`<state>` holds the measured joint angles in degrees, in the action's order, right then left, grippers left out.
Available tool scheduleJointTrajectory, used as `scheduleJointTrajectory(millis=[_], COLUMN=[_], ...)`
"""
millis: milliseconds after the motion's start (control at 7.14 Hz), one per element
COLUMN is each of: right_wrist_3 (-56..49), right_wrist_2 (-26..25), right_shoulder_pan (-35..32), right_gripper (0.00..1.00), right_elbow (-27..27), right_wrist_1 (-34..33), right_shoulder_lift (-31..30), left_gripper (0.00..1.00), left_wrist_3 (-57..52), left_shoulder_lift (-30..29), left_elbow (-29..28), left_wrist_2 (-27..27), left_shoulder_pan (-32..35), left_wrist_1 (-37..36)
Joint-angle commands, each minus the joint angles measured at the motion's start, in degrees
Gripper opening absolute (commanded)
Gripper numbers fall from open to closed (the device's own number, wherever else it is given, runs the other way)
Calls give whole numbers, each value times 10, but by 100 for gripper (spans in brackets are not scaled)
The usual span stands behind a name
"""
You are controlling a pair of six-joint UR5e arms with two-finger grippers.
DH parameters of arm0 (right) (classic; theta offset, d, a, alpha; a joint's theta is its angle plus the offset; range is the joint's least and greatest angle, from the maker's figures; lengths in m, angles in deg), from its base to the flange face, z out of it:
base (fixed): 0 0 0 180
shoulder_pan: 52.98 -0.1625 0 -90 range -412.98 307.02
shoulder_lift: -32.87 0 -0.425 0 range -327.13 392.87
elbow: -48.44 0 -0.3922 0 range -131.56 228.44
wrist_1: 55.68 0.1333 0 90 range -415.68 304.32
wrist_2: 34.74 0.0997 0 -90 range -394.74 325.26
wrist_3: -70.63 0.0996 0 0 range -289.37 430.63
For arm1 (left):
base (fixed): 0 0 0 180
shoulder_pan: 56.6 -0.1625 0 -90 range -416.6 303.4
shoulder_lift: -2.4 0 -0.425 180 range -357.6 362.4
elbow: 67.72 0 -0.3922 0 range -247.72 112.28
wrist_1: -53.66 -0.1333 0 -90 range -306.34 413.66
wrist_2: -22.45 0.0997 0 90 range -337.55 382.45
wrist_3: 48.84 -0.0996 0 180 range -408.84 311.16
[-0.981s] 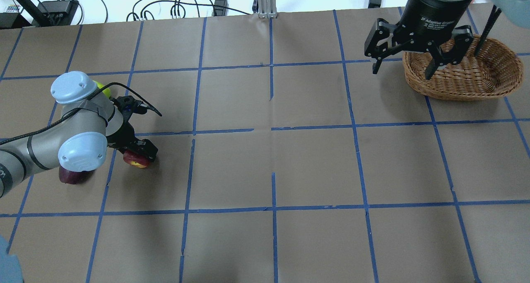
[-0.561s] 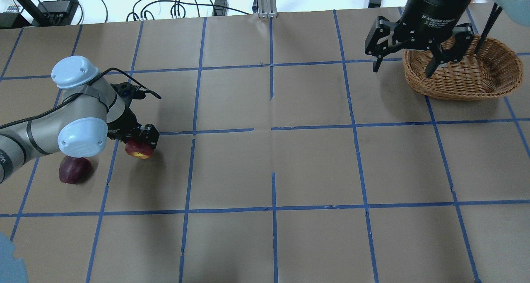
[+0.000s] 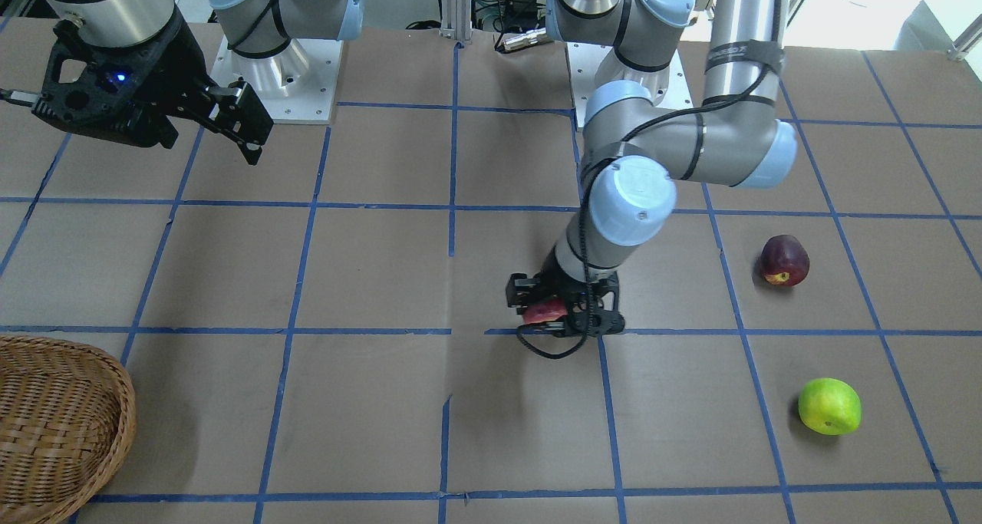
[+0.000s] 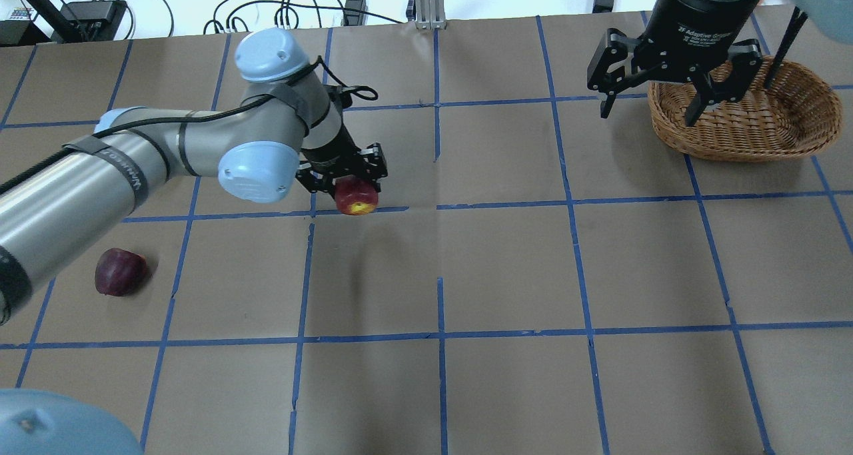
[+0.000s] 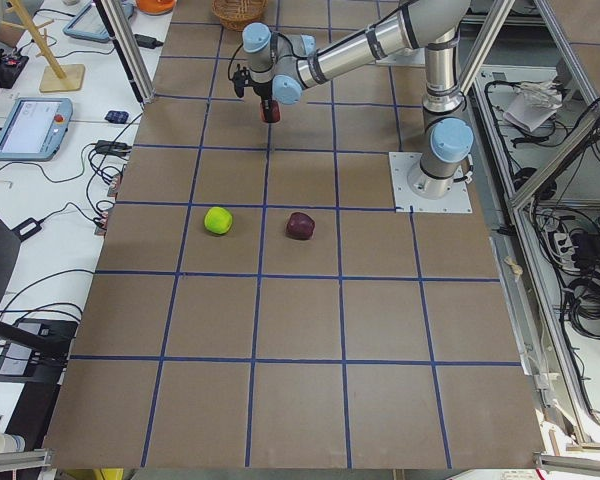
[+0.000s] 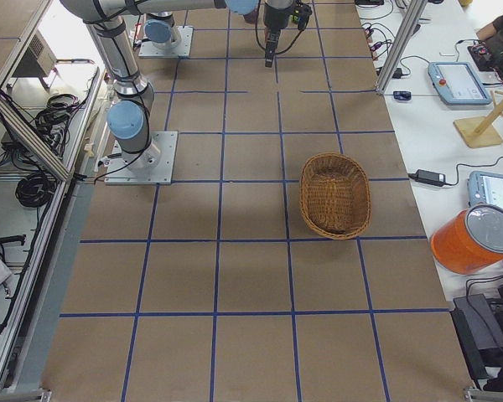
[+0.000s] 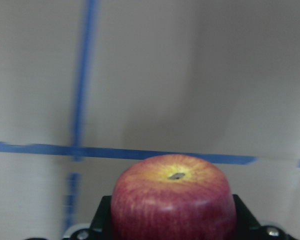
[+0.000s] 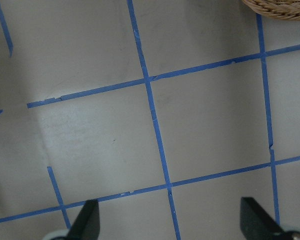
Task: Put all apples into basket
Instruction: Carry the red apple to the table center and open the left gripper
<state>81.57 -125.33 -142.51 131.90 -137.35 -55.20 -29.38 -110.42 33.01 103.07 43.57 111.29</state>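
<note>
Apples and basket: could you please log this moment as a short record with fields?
red apple: gripped in the left pincer, apparently lifted off the table, near its middle
maroon apple: loose on the table, robot's left side
green apple: loose on the table, robot's left side, farther from the robot than the maroon one
basket: robot's right side, empty
right pincer: open, holding nothing, raised off to one side of the basket
apples in basket: none of three

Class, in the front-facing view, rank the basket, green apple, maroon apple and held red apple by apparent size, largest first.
1. basket, though cropped
2. green apple, nearer the camera
3. maroon apple, slightly smaller
4. red apple, mostly hidden by left gripper
</note>
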Motion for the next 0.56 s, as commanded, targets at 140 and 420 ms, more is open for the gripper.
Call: scheduleJointTrajectory(millis=[140, 420], right_wrist_3=[2, -1], right_wrist_2=[-8, -1], right_shoulder_pan=[12, 35], right_gripper=[100, 100], right_elbow=[2, 2], right_wrist_1=[-4, -47], right_shoulder_lift=[18, 41], left_gripper=[45, 100], left_wrist_3=[159, 196], left_shoulder_lift=[-85, -61], left_elbow=[-10, -18], left_wrist_2=[-34, -36], left_shoulder_pan=[80, 75], left_wrist_1=[-116, -111])
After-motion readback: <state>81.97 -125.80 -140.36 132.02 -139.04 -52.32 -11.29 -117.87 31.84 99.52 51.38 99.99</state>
